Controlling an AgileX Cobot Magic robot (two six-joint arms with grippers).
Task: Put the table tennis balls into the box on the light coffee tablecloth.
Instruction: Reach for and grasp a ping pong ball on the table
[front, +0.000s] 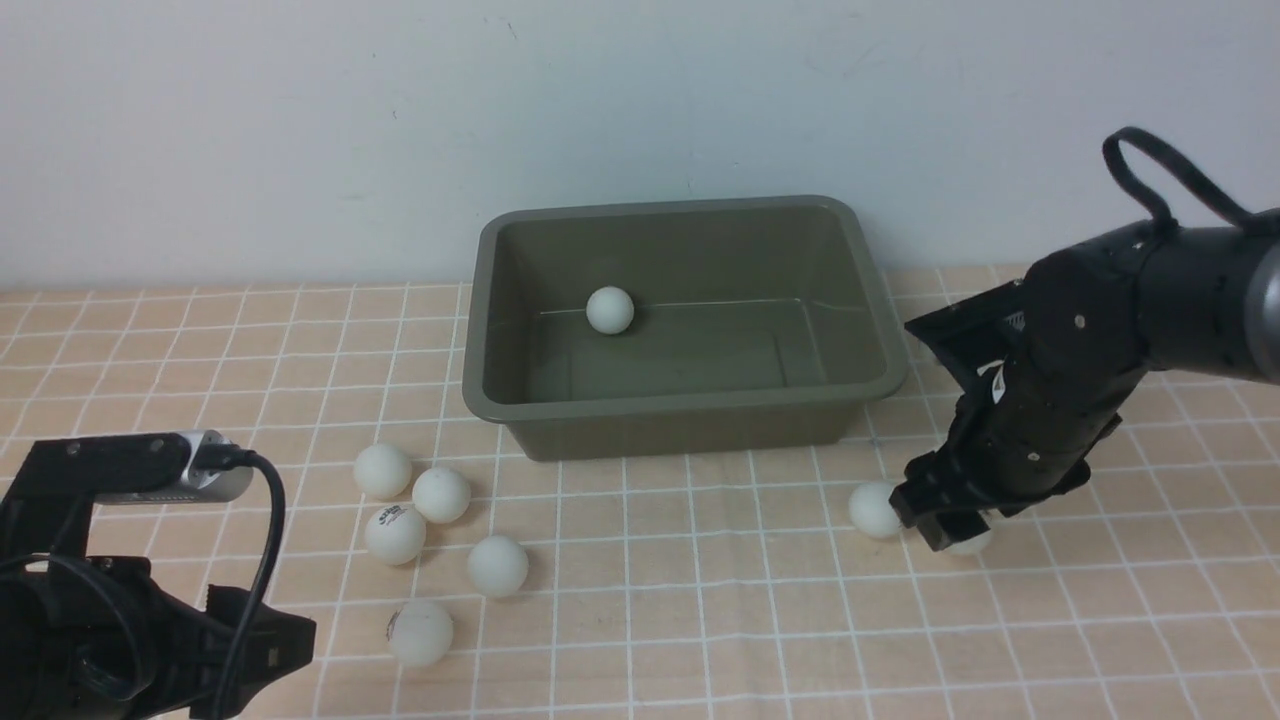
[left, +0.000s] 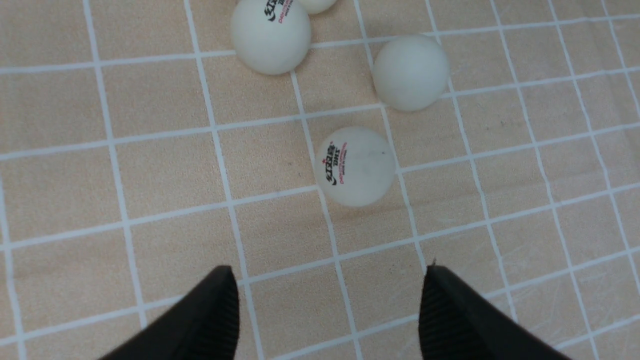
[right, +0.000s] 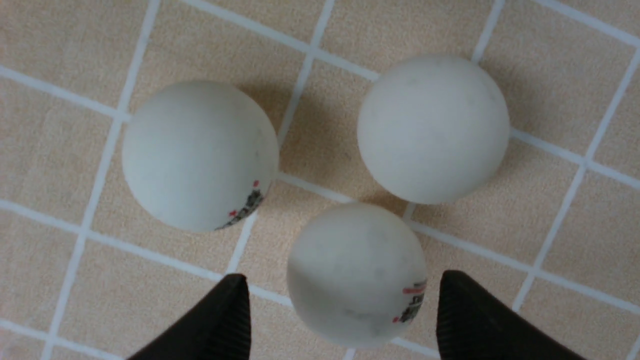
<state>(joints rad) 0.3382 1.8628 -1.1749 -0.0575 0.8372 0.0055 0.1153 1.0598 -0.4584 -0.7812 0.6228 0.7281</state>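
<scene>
The olive-green box (front: 690, 402) stands at the back middle of the light coffee tablecloth (front: 700, 590), with one table tennis ball (front: 610, 309) inside. Several balls lie in front of the box's left end, the nearest (front: 420, 632) by my left arm. My left gripper (left: 327, 269) hovers open over bare cloth, a logo ball (left: 355, 166) a short way ahead of its tips. My right gripper (right: 341, 276) is low beside the box's right end, open, its fingers on either side of a logo ball (right: 356, 272) with gaps on both sides. Two more balls (right: 199, 155) (right: 433, 129) lie just beyond.
A pale wall rises right behind the box. In the front view one ball (front: 873, 510) shows left of the right gripper and another (front: 968, 545) peeks from under it. Four further balls (left: 271, 34) (left: 411, 72) lie beyond the left gripper's logo ball.
</scene>
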